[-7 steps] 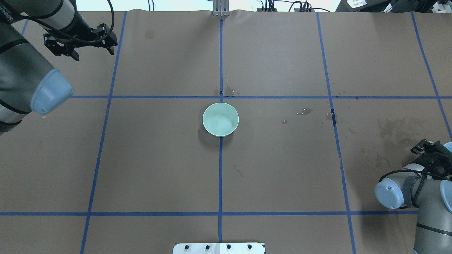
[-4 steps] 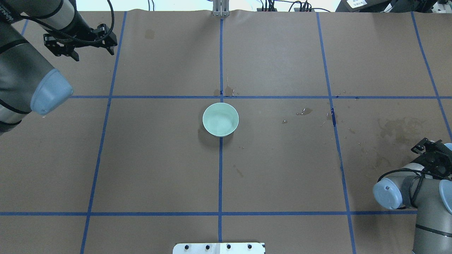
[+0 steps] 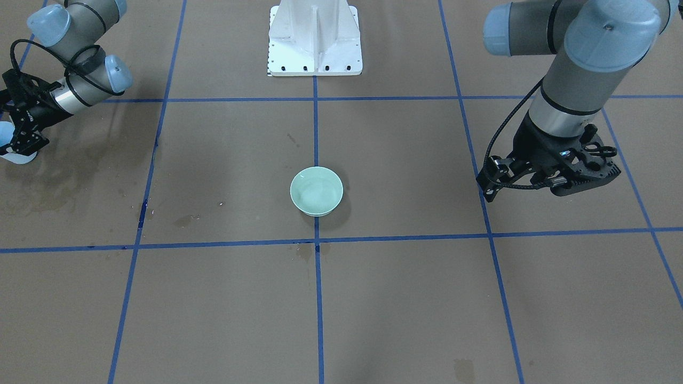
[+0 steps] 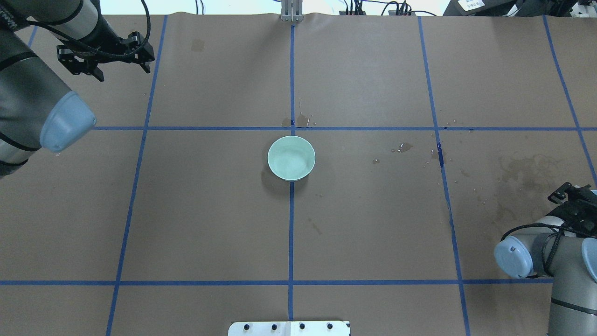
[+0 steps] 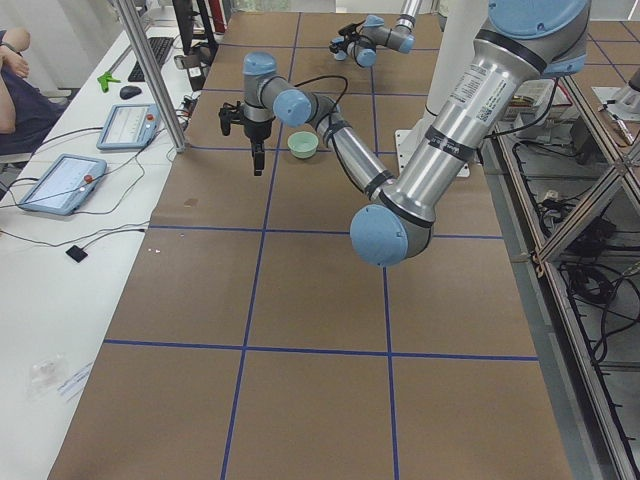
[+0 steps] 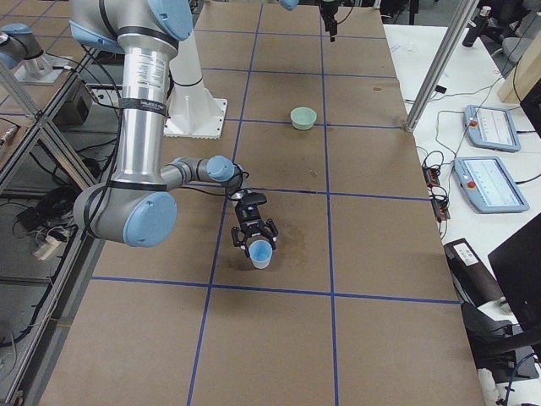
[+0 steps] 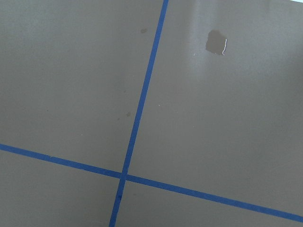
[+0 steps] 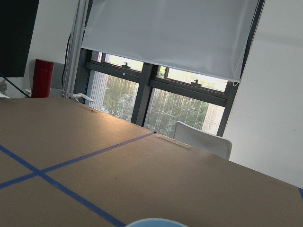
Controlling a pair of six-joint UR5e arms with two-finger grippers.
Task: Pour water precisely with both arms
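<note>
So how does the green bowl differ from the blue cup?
The bowl is pale green, wide and low; the cup is pale blue and narrower. The bowl stands free at the centre of the table; the cup sits between the fingers of the right hand. Both are upright.

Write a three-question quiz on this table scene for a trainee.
1. True or false: the bowl sits on a blue tape line.
2. Which arm's end effector is at the cup? A) left B) right C) neither
3. Fill in: the left end effector holds ____.

Key: 1 true. 2 B, the right end effector. 3 nothing; it hangs empty over the table's left part.
</note>
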